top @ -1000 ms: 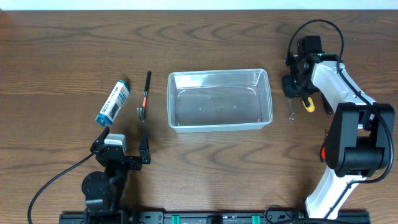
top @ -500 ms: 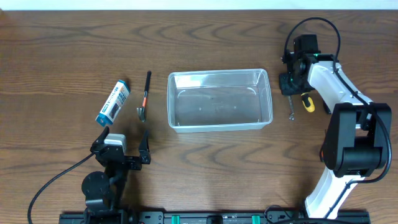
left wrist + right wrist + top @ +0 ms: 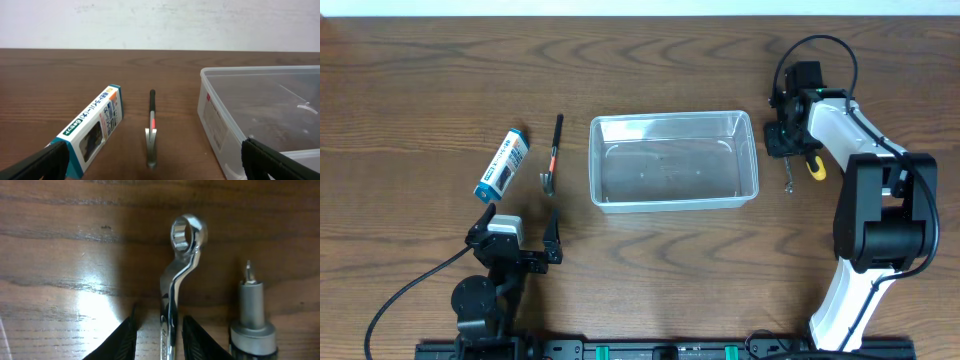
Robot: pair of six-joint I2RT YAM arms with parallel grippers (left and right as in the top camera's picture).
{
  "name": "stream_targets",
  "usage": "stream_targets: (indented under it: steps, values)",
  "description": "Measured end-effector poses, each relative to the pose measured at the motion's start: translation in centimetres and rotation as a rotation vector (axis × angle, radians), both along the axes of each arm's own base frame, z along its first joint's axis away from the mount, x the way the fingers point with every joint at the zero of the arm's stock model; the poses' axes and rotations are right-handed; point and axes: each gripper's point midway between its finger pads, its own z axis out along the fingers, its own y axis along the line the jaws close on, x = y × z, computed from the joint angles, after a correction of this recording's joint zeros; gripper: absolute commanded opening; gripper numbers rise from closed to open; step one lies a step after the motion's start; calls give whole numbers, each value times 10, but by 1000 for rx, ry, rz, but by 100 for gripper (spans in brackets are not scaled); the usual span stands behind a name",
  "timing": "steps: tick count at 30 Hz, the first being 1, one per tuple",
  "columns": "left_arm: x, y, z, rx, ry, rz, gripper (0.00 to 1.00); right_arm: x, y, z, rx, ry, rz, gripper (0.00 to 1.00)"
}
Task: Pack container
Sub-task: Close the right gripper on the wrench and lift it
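Nearest the base, the left gripper point(image 3: 519, 228) is idling well above the table point(image 3: 420, 80) with its fingers spread wide and holding nothing; it is sitting exactly where it was a second ago. Just beyond it, a blue-and-white box point(image 3: 92, 127) and a small hammer point(image 3: 151, 131) are lying side by side, apart from each other and untouched.

To their right, the container point(image 3: 672, 119) is resting mid-table, clear and empty, with its long side facing the robot.

Past its right end, a ring wrench point(image 3: 172, 297) and a yellow-handled screwdriver point(image 3: 251, 307) are lying close together on the wood. The right gripper point(image 3: 160, 315) is hanging over them, and this is where the change is happening: over the last second the right wrist has been edging slightly toward the container's end and settling over the wrench. Its fingers point(image 3: 122, 342) are now straddling the wrench shank, narrowed but not pinching, since bare wood is showing between one finger and the metal.

Packing is therefore only beginning. The wrench looks like the first item being lined up, and nothing is in the container yet.
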Motion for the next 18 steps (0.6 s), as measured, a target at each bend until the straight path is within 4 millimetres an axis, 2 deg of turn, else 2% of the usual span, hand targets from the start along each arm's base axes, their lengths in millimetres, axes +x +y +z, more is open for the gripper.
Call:
stream_targets:
  steps: [4,10,18]
  values:
    - [0,0,0,0,0,0,98,0,0,0,1,2,-5,27]
    - [0,0,0,0,0,0,98,1,3,-2,13,2,-9,1]
    - [0,0,0,0,0,0,98,1,3,-1,13,3,-20,1]
